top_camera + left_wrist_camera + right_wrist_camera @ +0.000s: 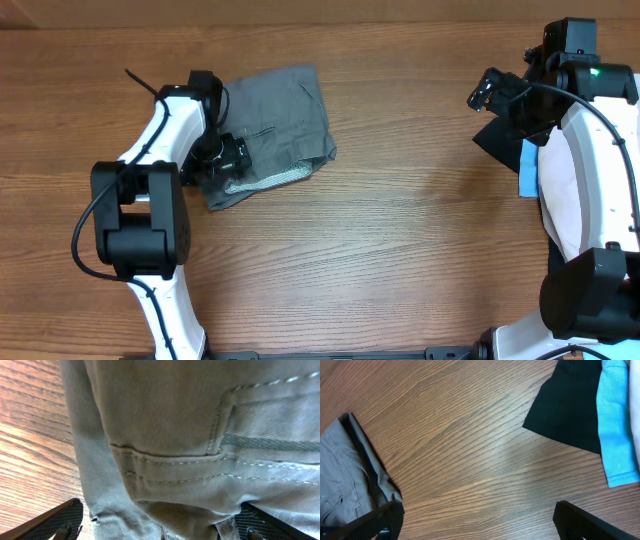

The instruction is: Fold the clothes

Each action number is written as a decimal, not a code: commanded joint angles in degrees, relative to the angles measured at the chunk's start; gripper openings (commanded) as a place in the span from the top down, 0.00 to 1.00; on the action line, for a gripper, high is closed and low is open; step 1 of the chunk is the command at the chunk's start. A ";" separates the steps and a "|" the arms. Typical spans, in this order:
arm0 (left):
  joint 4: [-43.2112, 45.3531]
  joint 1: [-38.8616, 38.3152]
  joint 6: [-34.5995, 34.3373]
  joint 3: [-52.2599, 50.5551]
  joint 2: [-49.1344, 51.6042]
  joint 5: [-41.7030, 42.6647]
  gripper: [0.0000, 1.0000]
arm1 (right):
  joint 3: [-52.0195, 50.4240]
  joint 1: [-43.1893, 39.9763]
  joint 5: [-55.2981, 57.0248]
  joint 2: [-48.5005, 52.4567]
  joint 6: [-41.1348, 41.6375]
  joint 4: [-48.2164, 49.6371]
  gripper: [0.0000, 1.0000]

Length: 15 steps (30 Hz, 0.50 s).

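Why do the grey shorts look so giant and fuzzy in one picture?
Left wrist view: the camera sits close to the grey shorts, so they fill the frame and the nearest fold looks soft; overhead view: they look small and sharp; right wrist view: a pale sheen on the table.

I had the left arm [165, 128] rising from its base at the frame's 8 o'clock and leaning toward 1 o'clock. Its elbow was high, and the wrist doubled back so the left gripper [232, 156] pointed toward 5 o'clock. In its wrist camera the fingers [55, 521] stood spread wide, one at each lower corner. The right arm [605, 140] ran from its base at 4 o'clock toward 12 o'clock, elbow near the top edge. The wrist bent off toward 8 o'clock with the right gripper [490, 95] out front. Its fingers [592, 521] were likewise fully apart, gripping nothing.
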 commanded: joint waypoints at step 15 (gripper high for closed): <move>4.87 -0.07 1.62 -5.57 2.14 1.57 0.66 | 0.37 0.02 0.57 0.02 -0.15 0.24 0.00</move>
